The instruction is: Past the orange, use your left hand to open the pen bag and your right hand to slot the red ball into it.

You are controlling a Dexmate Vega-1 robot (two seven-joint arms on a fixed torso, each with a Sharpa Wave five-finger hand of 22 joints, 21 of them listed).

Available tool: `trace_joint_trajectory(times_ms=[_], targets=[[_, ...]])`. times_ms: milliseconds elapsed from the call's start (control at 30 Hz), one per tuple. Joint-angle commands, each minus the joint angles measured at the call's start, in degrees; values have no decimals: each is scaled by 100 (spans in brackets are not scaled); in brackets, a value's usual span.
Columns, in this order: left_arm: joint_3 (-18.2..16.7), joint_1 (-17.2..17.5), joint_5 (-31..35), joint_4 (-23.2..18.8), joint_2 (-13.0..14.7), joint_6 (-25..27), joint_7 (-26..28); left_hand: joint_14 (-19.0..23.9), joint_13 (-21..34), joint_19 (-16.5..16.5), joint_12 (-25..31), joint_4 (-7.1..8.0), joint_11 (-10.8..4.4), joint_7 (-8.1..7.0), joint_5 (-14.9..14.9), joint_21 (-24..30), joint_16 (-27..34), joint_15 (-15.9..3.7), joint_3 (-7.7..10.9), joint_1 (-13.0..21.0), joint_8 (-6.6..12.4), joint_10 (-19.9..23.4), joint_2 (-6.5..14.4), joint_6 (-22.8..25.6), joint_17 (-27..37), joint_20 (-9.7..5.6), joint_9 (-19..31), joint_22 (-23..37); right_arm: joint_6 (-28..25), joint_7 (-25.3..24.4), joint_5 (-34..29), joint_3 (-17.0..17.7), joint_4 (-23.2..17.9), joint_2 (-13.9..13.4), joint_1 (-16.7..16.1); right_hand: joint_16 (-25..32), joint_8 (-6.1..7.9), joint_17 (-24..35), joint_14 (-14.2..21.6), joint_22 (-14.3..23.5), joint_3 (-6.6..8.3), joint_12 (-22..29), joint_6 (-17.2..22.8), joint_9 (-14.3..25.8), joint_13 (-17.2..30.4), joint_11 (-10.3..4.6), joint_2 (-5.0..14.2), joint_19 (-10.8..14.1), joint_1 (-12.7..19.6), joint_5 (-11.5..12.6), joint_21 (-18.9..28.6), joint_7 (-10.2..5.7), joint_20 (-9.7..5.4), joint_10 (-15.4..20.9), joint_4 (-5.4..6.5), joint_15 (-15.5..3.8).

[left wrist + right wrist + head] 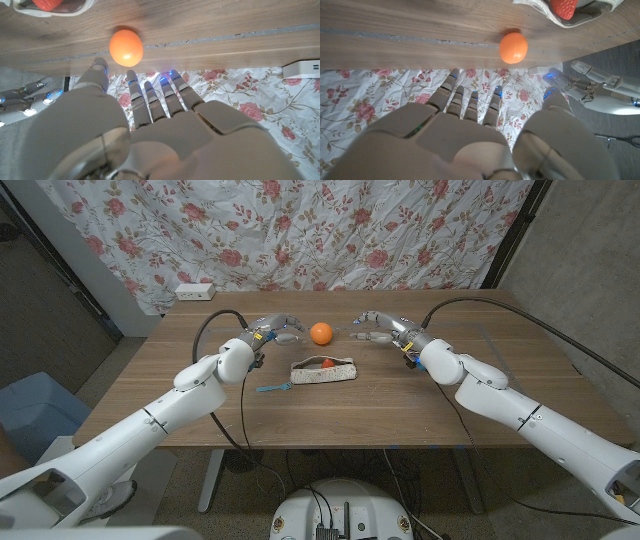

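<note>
While both hands hover over the far side of the tabletop [420, 405], the job looks close to finished, judged from how things lie. Taken from left to right: the left hand [272, 329] hangs above the wood just left of the orange [320, 333], fingers spread and holding nothing; the left wrist view shows them straight and apart, pointing toward the fruit. The orange sits between the two hands, touching neither. Nearer the robot than the fruit lies the pen bag [323, 370], its mouth gaping, with a blue fork lying by its left end. The red ball [328, 363] shows inside the opening — a red object that the right wrist view makes look dimpled, rather like a strawberry. To the right of the orange the right hand [378, 327] floats with its fingers loosely apart, gripping nothing.

Since the red thing already rests in the bag, the step in hand seems to be clearing away. To do that well, each hand should rise before it draws back toward its own side, so no fingertip clips the orange and sends it rolling. The left arm's cable hangs near the blue fork — a sweep low over the tabletop could knock it against the bag, tipping the ball out of the open mouth.
</note>
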Motion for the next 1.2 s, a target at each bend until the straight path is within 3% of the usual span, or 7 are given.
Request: trace_joint_trajectory(times_ms=[33,267,400,867,1200], targets=[[-9,-79,-639,566,-201,-483,615,1,17,-22,-8,6,40,-8,-17,-17,-9,-77,-7,-81,-37,-28,26,-106,11,6,12,30,132,-327,652,211,237,103,-80,22,-72,27,47,22,-28,-5,-89,-1,5,-62,18,30,-143,-33,7,-23,9,39,44,1],[48,-194,-920,885,-335,-720,742,-25,18,-37,-5,44,80,-17,-12,-14,0,-51,29,-139,-43,-71,204,-315,23,28,12,32,304,-445,1089,370,371,97,-151,24,-159,20,73,20,-72,-11,-161,-9,-5,-59,31,25,-255,-75,-4,2,1,68,82,-69],[45,-240,-1107,1075,-408,-881,812,-53,18,-70,-14,72,83,-18,-17,-22,-8,-37,37,-203,-33,-119,259,-374,25,30,12,32,352,-489,1304,433,442,103,-183,21,-236,-6,118,15,-125,18,-168,-14,-18,-71,33,31,-366,-130,-13,6,-92,214,106,-193],[-119,-231,-1919,1579,-587,-1479,939,-666,18,-425,-39,54,178,-49,-33,-71,-93,165,-21,-621,-13,-613,300,-1010,-6,41,-9,22,747,-689,2100,647,758,286,-277,-8,-339,-42,113,11,-189,7,-213,-18,-33,-59,43,73,-520,-194,-11,39,-192,275,151,-325],[-268,-187,-2513,2047,-910,-1978,1170,-798,17,-530,-27,89,205,-34,-44,-76,-70,163,-62,-797,-9,-710,320,-1138,4,11,-13,18,1064,-705,2652,785,1002,412,-320,-18,-418,-73,145,8,-233,-2,-232,-21,-50,-62,82,87,-658,-246,-19,90,-263,335,203,-424]])
